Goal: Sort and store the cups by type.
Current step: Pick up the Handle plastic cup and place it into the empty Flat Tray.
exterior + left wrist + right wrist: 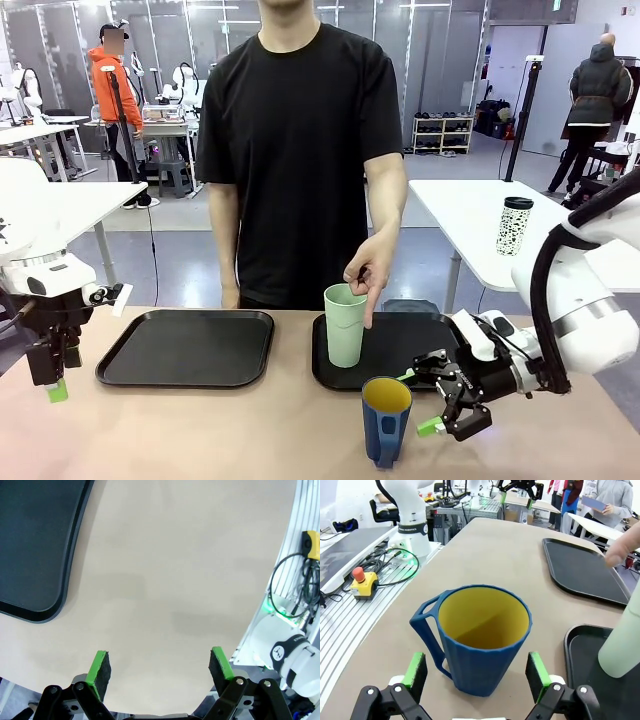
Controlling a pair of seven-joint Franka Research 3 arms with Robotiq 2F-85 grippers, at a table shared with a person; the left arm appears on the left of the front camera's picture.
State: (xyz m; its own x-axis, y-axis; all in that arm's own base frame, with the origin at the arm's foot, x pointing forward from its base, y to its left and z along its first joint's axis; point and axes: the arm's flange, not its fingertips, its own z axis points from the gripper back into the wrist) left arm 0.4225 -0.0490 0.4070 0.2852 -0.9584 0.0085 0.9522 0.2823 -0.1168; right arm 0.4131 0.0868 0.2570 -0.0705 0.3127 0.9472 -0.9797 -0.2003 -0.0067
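The right pincer [418,401], spread wide, faces the upright blue mug [386,420] just ahead on the tabletop [250,430]; clearly the nearer arm.

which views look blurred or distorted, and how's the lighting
Front view: sharp, evenly lit. Right wrist view: wide-angle stretch, the blue mug looms, the mint tumbler soft at the edge. Left wrist view: faint soft shadows on the table.

Right wrist view: white print, apparently "ROBOTICS", on the glossy black band [413,529] ringing the white robot arm [405,502].
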